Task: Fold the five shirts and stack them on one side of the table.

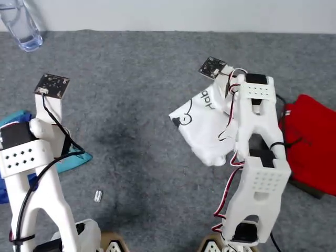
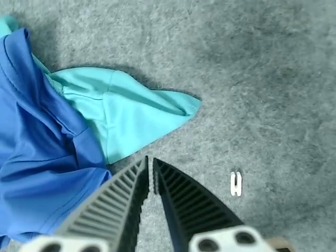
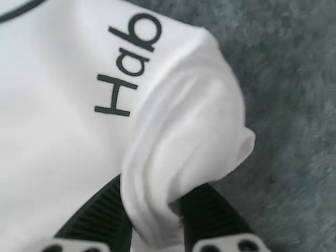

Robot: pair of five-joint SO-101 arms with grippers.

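A white shirt with black print lies crumpled right of the table's middle. My right gripper is shut on a fold of this white shirt; the right arm hangs over it. A red shirt lies at the right edge. At the left edge a blue shirt lies over a turquoise shirt. My left gripper is shut with nothing in it, well above the carpet beside the turquoise shirt's edge. The left arm covers much of that pile in the high view.
Grey carpet covers the table. A small white clip lies on it near the left arm's base, the clip also beside the left gripper. A clear plastic bottle stands at the far left corner.
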